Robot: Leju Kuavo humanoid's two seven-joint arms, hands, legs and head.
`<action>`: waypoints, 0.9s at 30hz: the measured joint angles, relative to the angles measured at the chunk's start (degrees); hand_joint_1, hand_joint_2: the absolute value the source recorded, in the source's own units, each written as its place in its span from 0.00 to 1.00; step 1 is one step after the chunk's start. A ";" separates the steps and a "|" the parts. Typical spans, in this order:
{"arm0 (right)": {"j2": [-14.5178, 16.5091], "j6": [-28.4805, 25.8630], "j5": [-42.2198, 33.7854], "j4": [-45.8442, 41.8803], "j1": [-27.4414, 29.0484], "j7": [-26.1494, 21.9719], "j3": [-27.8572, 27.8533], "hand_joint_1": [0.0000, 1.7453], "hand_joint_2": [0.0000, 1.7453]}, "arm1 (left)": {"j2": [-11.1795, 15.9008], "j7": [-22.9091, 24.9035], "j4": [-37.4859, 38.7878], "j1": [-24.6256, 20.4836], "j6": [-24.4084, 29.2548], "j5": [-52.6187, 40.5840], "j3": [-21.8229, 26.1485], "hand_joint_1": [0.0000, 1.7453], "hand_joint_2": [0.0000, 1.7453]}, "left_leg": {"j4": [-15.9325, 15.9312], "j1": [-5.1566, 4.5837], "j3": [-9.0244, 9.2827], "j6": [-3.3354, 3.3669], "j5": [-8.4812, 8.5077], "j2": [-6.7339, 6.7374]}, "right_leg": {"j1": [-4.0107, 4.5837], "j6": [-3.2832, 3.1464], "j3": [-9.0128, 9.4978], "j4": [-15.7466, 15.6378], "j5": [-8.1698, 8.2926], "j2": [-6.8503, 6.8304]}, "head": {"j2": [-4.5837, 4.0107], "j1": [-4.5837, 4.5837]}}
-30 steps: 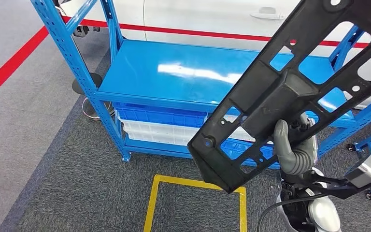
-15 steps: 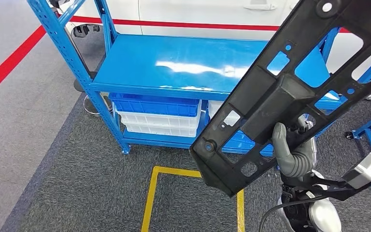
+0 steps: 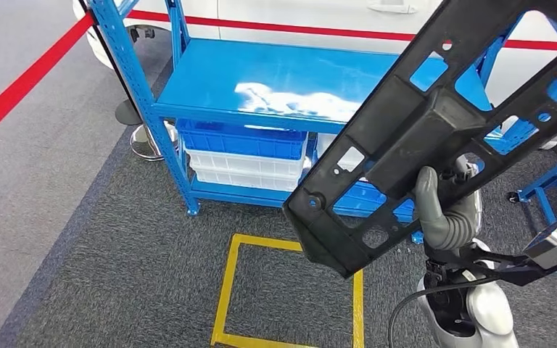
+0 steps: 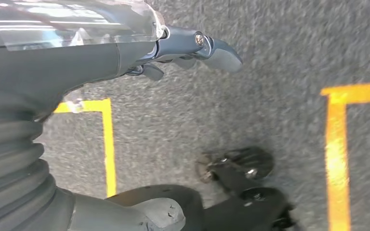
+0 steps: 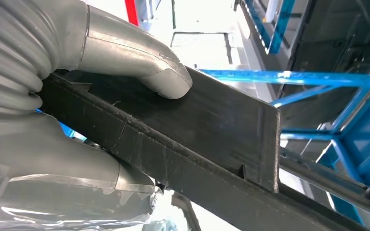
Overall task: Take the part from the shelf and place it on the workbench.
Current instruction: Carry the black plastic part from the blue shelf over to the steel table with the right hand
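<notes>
The part is a long black plastic frame with several cut-outs, held up at a slant across the right of the head view. My right hand grips it from below near its middle, with the grey thumb up against its raised block. In the right wrist view the thumb presses on the part's flat black face. The blue shelf stands behind, its top surface bare. My left hand hangs over the grey carpet, fingers stretched out with nothing in them.
Blue and white bins sit under the shelf top. A yellow taped square marks the carpet in front. A white car is behind the shelf. A red barrier belt runs at the left, and another blue frame stands at the right.
The whole picture has shifted, so the camera has moved: the shelf now sits higher and further right, and more of the yellow square shows. My right hand keeps the same hold on the part.
</notes>
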 joint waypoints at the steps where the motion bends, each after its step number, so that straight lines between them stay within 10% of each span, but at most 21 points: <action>1: 0.00 0.00 0.00 0.07 -0.24 0.00 -0.11 1.00 1.00 | 0.02 0.08 0.00 0.02 0.01 -0.16 -0.27 0.00 1.00 | 0.47 0.07 -0.86 -0.18 0.30 -0.01 | -0.16 0.12 2.15 -2.30 1.38 -0.03 | -0.01 0.01; 5: 0.00 0.13 0.04 0.12 -1.14 0.05 -0.28 1.00 1.00 | 0.16 0.31 0.00 -0.25 -0.02 -0.87 -1.18 0.00 1.00 | 2.45 -0.01 -3.31 -1.34 1.16 -0.06 | -0.02 -0.65 9.87 -13.39 2.70 0.03 | 0.00 0.06; 8: 0.09 0.02 0.41 0.13 -1.08 0.02 -0.31 1.00 1.00 | 0.40 0.42 0.00 -0.39 -0.15 -1.17 -1.65 0.00 1.00 | 2.89 0.03 -4.00 -2.45 1.60 -0.23 | 0.01 -2.20 9.38 -14.27 3.29 0.00 | 0.00 0.18; 13: 0.92 -0.84 2.91 -0.07 0.32 -1.01 -0.21 1.00 1.00 | 0.79 0.34 0.00 -0.68 -0.64 -1.59 -2.40 0.00 1.00 | 15.74 0.41 -7.78 -3.65 -8.87 -0.43 | -0.03 -3.82 6.30 -14.39 6.03 -0.34 | 0.00 -0.09; 15: 1.44 -1.22 4.41 -0.39 1.28 -1.61 0.03 1.00 1.00 | 0.85 0.31 0.00 -0.78 -0.73 -1.84 -2.72 0.00 1.00 | 18.50 0.43 -7.10 -3.74 -9.15 -0.43 | 0.03 -3.73 4.75 -14.23 7.09 -0.35 | 0.00 -0.09; 18: 2.10 -1.92 6.37 -1.08 2.69 -2.41 0.43 1.00 1.00 | 0.90 0.38 0.00 -0.76 -0.80 -2.16 -3.01 0.00 1.00 | 9.87 0.41 0.16 -3.23 -5.41 -0.49 | 0.03 -3.30 2.69 -13.90 8.63 -0.30 | 0.00 -0.10; 21: 2.65 -2.54 7.49 -1.93 4.10 -3.24 0.80 1.00 1.00 | 0.92 0.51 0.00 -0.61 -0.85 -2.48 -3.51 0.00 1.00 | 1.24 -0.02 5.55 -2.49 -5.86 -0.69 | 0.06 -2.32 2.21 -13.93 9.95 -0.33 | 0.00 -0.13; 24: 3.04 -2.87 7.87 -2.45 5.24 -3.66 1.11 1.00 1.00 | 0.87 0.57 0.00 -0.28 -0.87 -2.57 -4.02 0.00 1.00 | 0.56 -0.14 5.13 -1.42 -4.82 -0.62 | -0.05 -1.18 2.17 -14.31 10.78 -0.29 | 0.00 -0.44; 27: 3.15 -2.93 7.91 -2.69 5.90 -3.78 1.20 1.00 1.00 | 0.81 0.57 0.00 -0.17 -0.89 -2.63 -4.22 0.00 1.00 | 0.20 0.08 3.42 -0.15 -2.86 -0.19 | -0.20 -0.56 0.25 -9.21 4.67 -0.10 | 0.00 -0.18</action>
